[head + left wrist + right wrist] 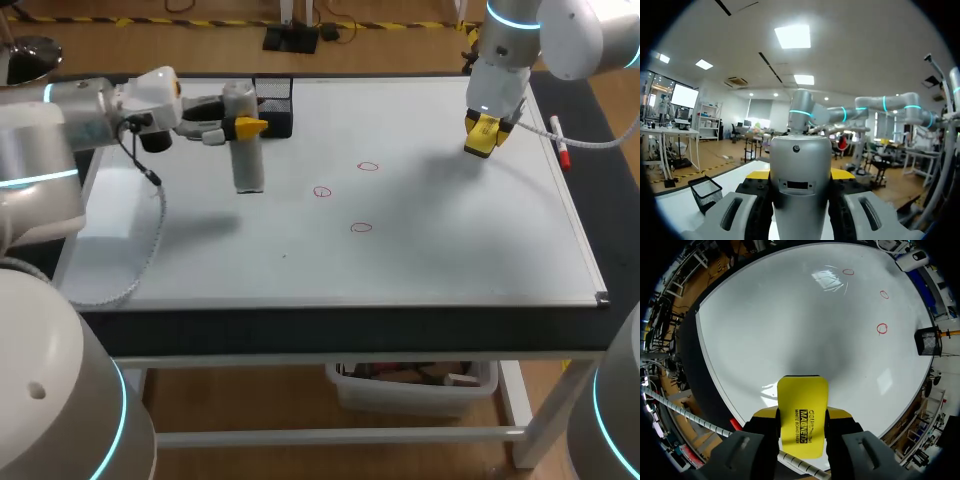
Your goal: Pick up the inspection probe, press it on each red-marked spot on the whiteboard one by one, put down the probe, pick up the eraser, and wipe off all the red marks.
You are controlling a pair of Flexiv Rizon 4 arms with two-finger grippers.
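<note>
A grey cylindrical probe (247, 150) hangs upright above the whiteboard's (450, 250) far left part, with my left gripper (245, 128) shut on it. In the left wrist view the probe (800, 195) fills the gap between the yellow-tipped fingers (842, 174). Three red circles (368, 166) (322, 191) (361, 228) are drawn mid-board, to the right of the probe. My right gripper (483, 135) is shut on a yellow eraser (802, 422), held above the board's far right part. The red circles (882, 328) lie well to the left of it.
A black mesh basket (272, 105) stands at the board's far edge, just behind the probe. A red marker (563, 150) lies along the board's right edge, close to my right gripper. The board's near half is bare white surface.
</note>
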